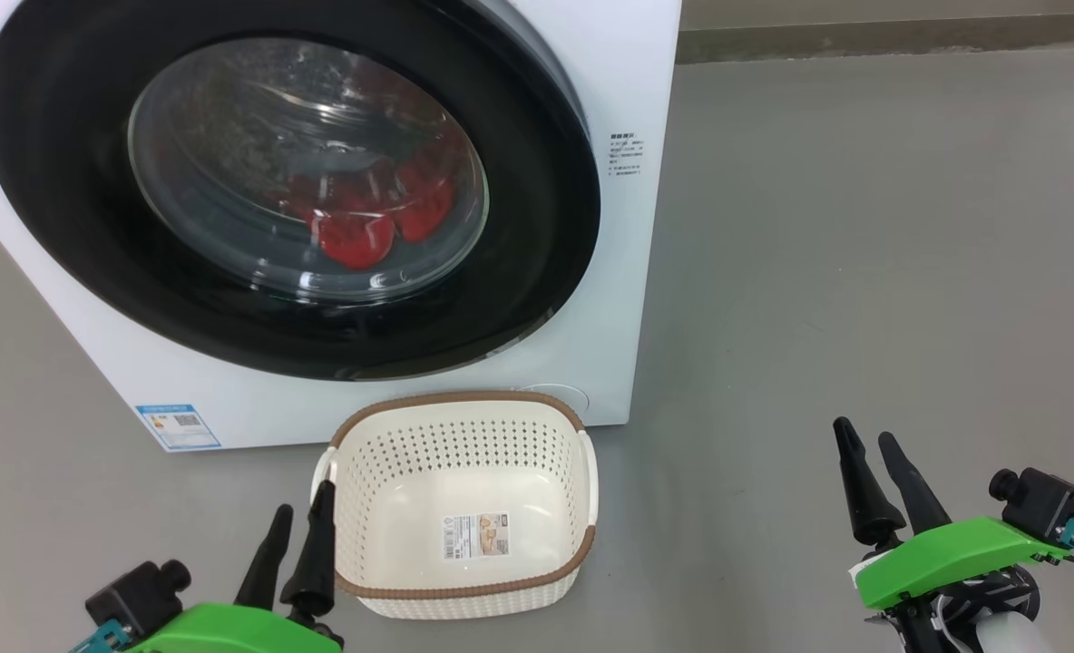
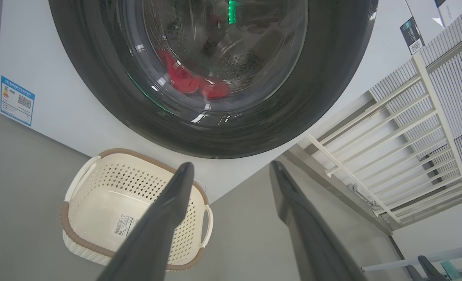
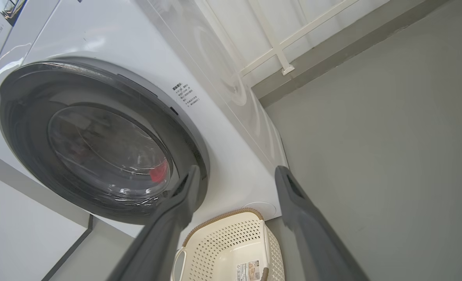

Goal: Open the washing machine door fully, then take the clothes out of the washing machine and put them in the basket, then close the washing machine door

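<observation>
The door (image 1: 546, 209) should be hooked at 3 o'clock by the right gripper (image 1: 864, 431) & pulled slow. Fingers are spread on it & the left gripper (image 1: 303, 499).

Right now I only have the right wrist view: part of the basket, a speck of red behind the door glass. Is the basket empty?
Observer: Yes. The head view shows the whole basket. Nothing is in it but a paper label on its floor.
Operator: Where's the left pincer?
Observer: The left pincer is at the lower left of the head view, beside the basket's near-left corner. Its fingers are apart and hold nothing.
Operator: How much laundry?
Observer: The clothes are a small red heap low in the drum, behind the glass of the door.
</observation>
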### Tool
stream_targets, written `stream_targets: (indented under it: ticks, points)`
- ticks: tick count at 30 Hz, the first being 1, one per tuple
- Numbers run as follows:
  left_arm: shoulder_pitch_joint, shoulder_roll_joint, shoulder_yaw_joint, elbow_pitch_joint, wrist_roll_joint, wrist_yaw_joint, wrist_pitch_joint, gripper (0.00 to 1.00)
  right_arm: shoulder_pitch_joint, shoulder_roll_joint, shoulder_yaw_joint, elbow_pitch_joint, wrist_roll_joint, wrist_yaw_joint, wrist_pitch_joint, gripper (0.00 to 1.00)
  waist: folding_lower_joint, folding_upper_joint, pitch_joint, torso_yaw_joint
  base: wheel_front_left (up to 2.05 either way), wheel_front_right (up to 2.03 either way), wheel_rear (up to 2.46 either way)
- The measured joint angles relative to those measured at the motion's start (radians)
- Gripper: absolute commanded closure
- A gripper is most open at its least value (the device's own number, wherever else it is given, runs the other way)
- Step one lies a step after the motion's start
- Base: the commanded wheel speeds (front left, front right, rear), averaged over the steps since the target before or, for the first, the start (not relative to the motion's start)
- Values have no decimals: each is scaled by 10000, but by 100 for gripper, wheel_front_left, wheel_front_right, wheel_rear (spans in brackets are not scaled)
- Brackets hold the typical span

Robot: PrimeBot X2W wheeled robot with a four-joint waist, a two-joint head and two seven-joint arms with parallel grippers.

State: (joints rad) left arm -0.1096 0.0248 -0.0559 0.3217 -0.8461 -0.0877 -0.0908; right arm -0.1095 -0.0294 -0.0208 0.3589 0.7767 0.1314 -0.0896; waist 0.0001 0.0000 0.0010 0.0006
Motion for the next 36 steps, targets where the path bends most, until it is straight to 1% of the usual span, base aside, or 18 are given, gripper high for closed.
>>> stream_targets:
  ticks: [17,29,36]
  points:
    - [-430,13,-222,12,1948,27,-470,0,-295,-23,288,0,-1962,0,-487,0,0,0,80,95,0,0,0]
    - [-636,36,-431,2,3277,174,-800,0,-578,-54,380,4,-3413,0,-842,0,0,0,82,101,0,0,0]
    - [-701,61,-516,-2,4082,176,-1016,0,-658,-75,472,-2,-4243,0,-1049,0,0,0,42,99,0,0,0]
